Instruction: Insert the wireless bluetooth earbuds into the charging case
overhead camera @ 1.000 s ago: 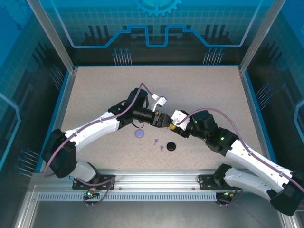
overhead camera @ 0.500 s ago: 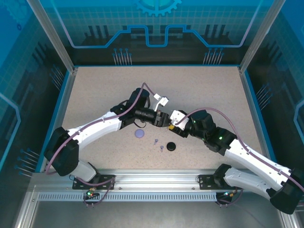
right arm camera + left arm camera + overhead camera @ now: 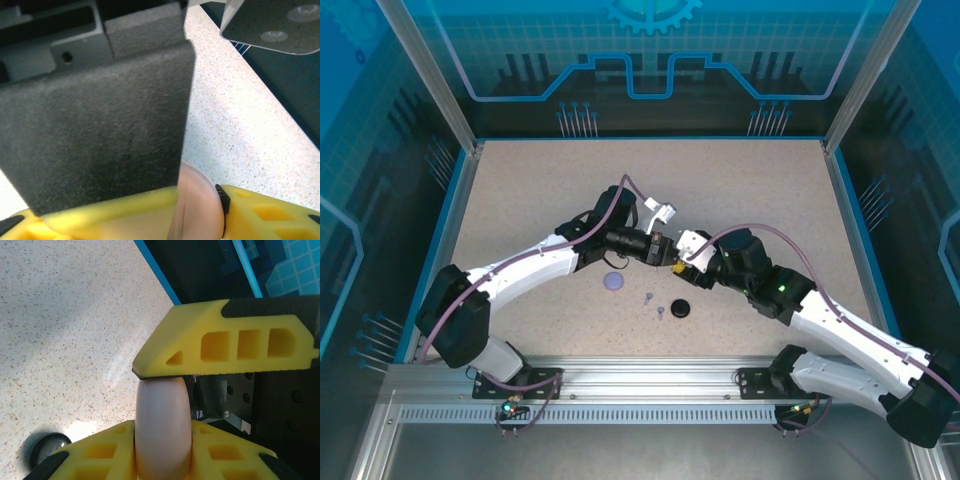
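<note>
From the top, we see 2 tiny lilac stemmed earbuds [image 3: 647, 297] lying on the speckled beige table [image 3: 520, 200], between a round lilac case [image 3: 613, 282] and a round black case [image 3: 680, 309]. At the left wrist, the left gripper [image 3: 162, 385] clamps a smooth pink rounded piece [image 3: 162, 425], maybe a case. At the right wrist, we cannot tell if the right gripper [image 3: 197, 215] grips it.

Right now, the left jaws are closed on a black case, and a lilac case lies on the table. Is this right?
Not quite. The left jaws are closed on a pink case, not a black one; the left wrist view shows it. The lilac case does lie on the table.
</note>
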You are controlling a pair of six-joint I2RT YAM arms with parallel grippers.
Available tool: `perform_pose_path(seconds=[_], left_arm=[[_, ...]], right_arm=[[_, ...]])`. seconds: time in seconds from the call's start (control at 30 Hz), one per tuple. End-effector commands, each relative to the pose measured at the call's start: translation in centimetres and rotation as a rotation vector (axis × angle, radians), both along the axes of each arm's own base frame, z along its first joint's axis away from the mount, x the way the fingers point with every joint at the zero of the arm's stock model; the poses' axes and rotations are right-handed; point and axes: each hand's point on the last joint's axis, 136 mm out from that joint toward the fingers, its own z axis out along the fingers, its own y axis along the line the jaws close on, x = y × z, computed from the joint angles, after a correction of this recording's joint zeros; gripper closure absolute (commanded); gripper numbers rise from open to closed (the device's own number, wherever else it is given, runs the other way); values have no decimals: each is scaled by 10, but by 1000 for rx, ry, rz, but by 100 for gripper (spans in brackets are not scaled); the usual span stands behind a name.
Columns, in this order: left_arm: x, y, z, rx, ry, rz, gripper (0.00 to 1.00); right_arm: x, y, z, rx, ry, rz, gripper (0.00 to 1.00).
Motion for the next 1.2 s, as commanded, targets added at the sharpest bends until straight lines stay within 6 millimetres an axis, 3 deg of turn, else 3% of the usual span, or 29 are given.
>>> perform_pose_path(seconds=[0.0,0.23,0.4,0.47,0.57,0.77,0.9,1.17], left_arm=[[-6,-6,33,-67,-123,-35,75],[2,9,46,-69,-310,53,82],[5,24,60,-89,-494,115,88],[5,30,64,-99,-572,139,88],[-7,37,72,-170,-705,126,88],[-26,52,84,-300,-896,147,94],[-32,54,86,-305,-915,129,95],[-32,55,88,-309,-926,132,96]], right_arm=[[2,4,32,102,-15,-4,33],[-16,-10,74,297,75,18,0],[-30,-21,92,435,156,40,0],[-32,-24,111,502,158,47,0],[-32,-25,121,588,192,45,0],[-32,-19,122,710,265,107,2],[-31,-10,116,696,313,147,13],[-30,9,108,656,332,205,20]])
